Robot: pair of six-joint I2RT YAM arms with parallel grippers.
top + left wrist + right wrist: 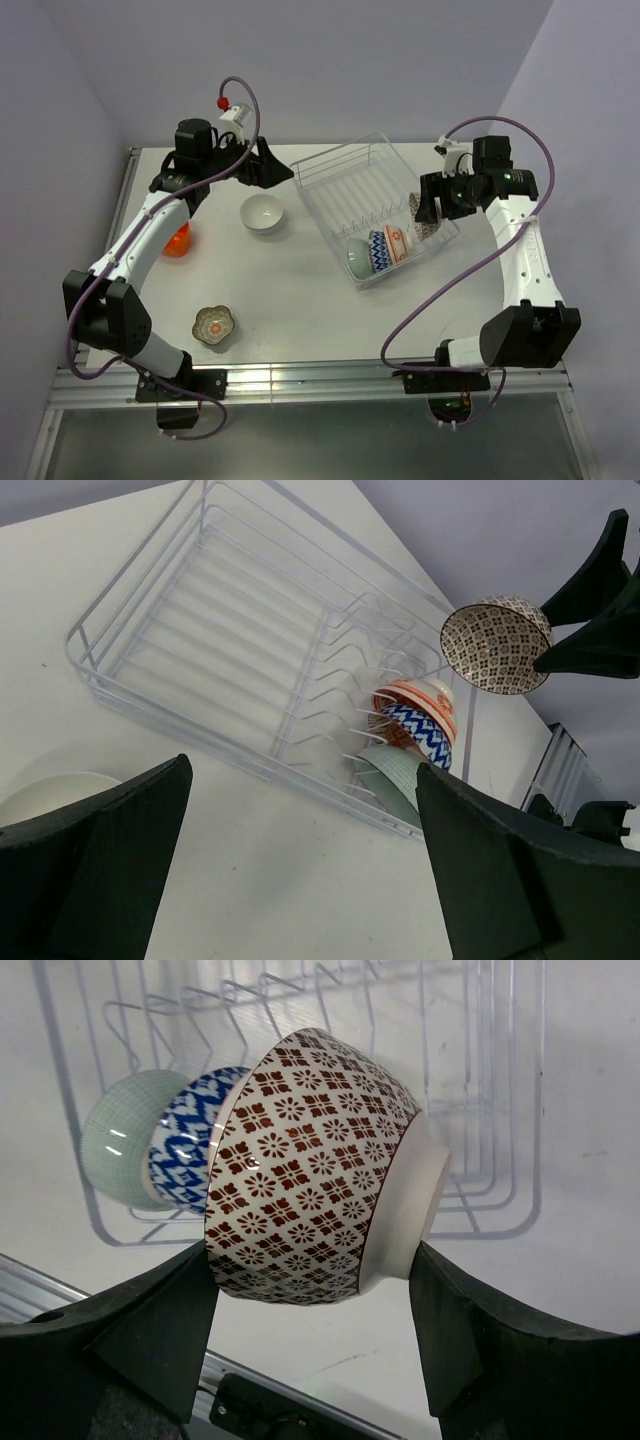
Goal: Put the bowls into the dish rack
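Three bowls (380, 250) sit in the dish rack (340, 175); right gripper (432, 205) grasping a patterned bowl (310, 1170) just by it, left gripper (270, 165) released; three more wait on the counter (300, 300)

Bowl colours on the white table (300, 300)
The clear dish rack (340, 165) held a pale teal bowl (356, 258), a blue-and-white patterned bowl (377, 250) and an orange-banded white bowl (400, 240). At its right was a brown-and-white floral bowl (310, 1170). To the left were a plain white bowl (262, 212) and an orange bowl (176, 241), with an olive bowl (214, 325) nearer.
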